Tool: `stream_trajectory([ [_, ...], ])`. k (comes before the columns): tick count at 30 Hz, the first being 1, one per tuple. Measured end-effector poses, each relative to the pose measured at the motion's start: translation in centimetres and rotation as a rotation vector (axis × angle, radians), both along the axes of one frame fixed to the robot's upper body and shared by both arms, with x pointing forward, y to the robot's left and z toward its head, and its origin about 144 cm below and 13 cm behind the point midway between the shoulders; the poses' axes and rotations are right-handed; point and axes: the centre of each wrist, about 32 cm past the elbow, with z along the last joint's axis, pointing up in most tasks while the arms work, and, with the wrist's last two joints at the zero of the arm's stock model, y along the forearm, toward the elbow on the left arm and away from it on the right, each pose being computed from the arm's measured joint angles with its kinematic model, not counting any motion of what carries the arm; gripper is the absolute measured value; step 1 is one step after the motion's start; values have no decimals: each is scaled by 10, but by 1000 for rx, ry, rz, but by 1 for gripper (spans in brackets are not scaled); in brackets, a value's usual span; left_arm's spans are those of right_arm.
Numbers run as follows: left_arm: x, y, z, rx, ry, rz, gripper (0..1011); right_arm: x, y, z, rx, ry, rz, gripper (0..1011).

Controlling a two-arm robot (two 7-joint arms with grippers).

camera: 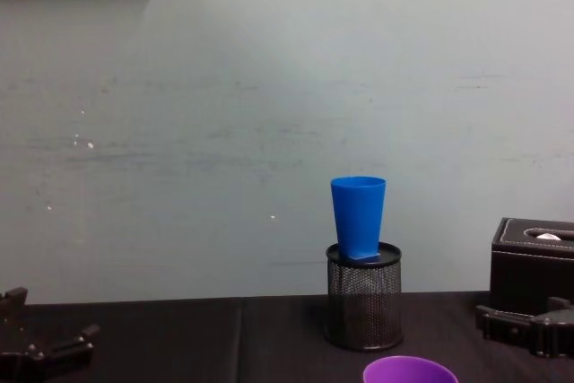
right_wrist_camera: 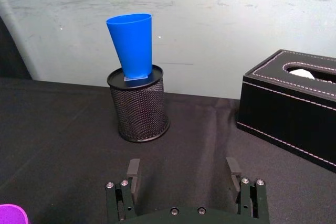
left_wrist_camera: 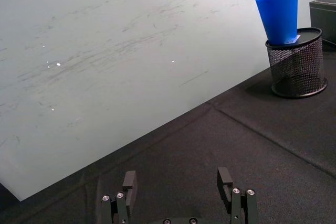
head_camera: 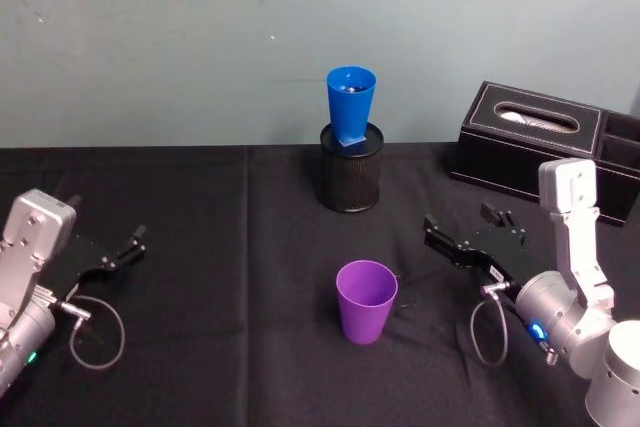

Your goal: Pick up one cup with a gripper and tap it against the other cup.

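Black cloth covered your worktop (head_camera: pixel 200 247), with a pale scuffed wall behind it. Your right gripper (head_camera: pixel 468 235) hovered low over the cloth on the right side, its fingers (right_wrist_camera: pixel 133 174) spread apart and holding nothing, a grey cable looping beneath the silver arm. It pointed toward the middle of the worktop, and the purple cup (head_camera: pixel 366 301) stood upright just beside it on its inner side, apart from the fingers, mouth up. Farther back, you had the black mesh pen holder (head_camera: pixel 350 168) standing near the wall, and the blue cup (head_camera: pixel 350 104) sat on its top, mouth up, well apart from the purple one. To the right of the holder, behind the right gripper, a black tissue box (head_camera: pixel 530 147) with pale stitching rested on the cloth. Over on the far left of the worktop your left gripper (head_camera: pixel 122 248) sat low, its fingers likewise spread and empty, well away from both cups.
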Motion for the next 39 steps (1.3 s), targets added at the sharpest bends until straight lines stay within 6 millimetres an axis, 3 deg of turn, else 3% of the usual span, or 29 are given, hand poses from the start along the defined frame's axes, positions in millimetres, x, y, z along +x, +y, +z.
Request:
stream_trajectory([
  [39,0,0,0,0,0,0,1000,0,1,0,-5,-10,6,1002],
])
